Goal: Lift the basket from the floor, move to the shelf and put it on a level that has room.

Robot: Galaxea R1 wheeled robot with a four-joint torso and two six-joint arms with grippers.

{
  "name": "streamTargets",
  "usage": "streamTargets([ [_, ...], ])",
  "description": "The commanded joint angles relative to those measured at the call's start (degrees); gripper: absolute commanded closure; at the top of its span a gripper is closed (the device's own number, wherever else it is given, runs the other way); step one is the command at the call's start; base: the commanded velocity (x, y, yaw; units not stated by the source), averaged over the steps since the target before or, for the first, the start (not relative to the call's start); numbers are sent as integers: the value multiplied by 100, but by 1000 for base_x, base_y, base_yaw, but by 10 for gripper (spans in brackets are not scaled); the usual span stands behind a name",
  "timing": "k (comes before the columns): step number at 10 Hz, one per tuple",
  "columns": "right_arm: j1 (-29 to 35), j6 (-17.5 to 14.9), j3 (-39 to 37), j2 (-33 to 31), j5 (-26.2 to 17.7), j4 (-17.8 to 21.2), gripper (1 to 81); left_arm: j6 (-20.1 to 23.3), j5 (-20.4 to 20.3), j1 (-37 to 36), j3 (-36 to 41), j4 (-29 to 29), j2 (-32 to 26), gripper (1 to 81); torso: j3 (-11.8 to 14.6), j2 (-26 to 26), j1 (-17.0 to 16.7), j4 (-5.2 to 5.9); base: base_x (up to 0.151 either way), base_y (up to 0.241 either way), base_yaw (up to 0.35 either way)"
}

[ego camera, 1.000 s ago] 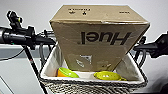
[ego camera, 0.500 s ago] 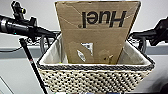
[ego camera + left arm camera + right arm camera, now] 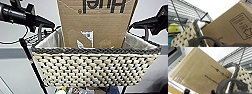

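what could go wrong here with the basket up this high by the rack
The tall cardboard box stands well above the basket rim, so a tilt might tip it out. The basket seems to hang from its small end handles, one per arm; uneven lifting could slant it. The shelf wires sit close beside it and might snag the weave.

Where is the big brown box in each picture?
Head view: the brown cardboard box stands upright inside the basket, top middle.
Left wrist view: the box rises beside the basket's woven end wall.
Right wrist view: the box rises beside the woven end wall.
Shared landmark: the basket's dark grey rim.
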Motion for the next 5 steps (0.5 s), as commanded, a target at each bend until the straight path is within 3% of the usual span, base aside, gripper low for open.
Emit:
streamTargets([
  [1, 1052, -45, -627, 236, 69, -7, 811, 163, -405, -1000, -593, -106, 373, 811, 0, 0, 0, 0, 0, 0, 0],
  [5, 1166, -45, -1093, 402, -168, 28, 811, 163, -273, -1150, -971, -202, 593, 811, 0, 0, 0, 0, 0, 0, 0],
])
